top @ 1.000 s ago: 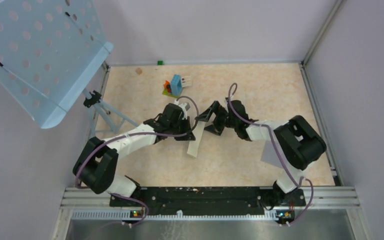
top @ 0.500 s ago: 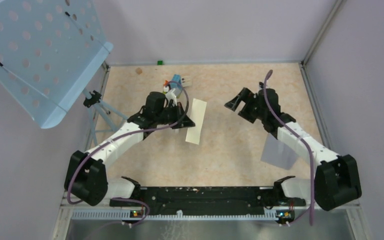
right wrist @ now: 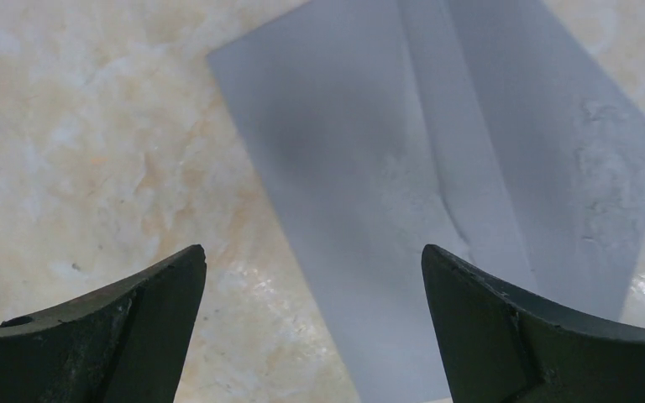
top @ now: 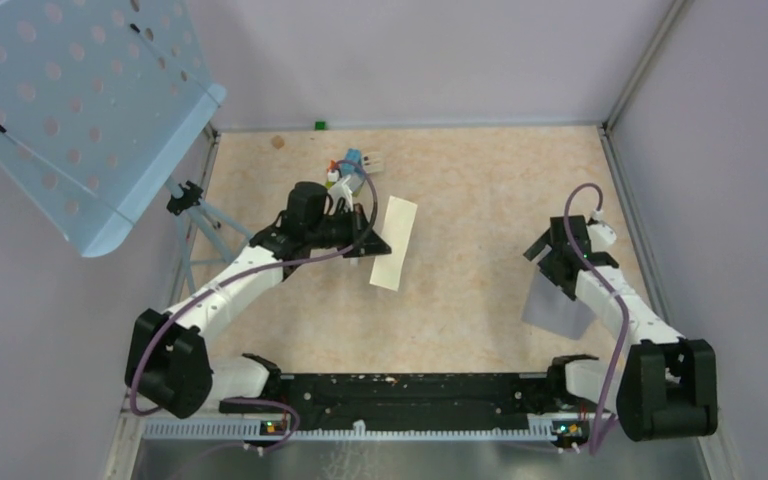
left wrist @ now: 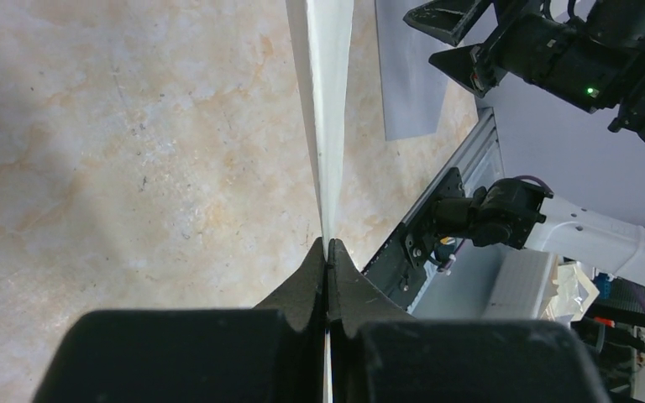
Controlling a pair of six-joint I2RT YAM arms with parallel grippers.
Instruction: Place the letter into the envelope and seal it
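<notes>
The letter [top: 396,238], a pale tan sheet, hangs above the floor at centre, pinched at its left long edge by my left gripper [top: 371,245], which is shut on it. In the left wrist view the letter [left wrist: 328,117] is seen edge-on, running away from the closed fingertips [left wrist: 312,267]. The grey envelope [top: 558,308] lies flat at the right front. My right gripper [top: 552,266] hovers over the envelope's far end, open and empty. In the right wrist view the envelope [right wrist: 403,193] shows a crease and its left edge runs between the spread fingers [right wrist: 159,290].
A blue perforated stand [top: 70,110] leans at the back left on a tripod [top: 205,215]. A blue-orange block cluster [top: 352,168] sits behind the left gripper. A small green piece [top: 319,125] lies at the back wall. The metal rail [top: 410,385] runs along the near edge.
My right gripper moved away from the letter, swung right and toward the front, and now hovers over the envelope, jaws wider. The left gripper kept the letter and rose.
</notes>
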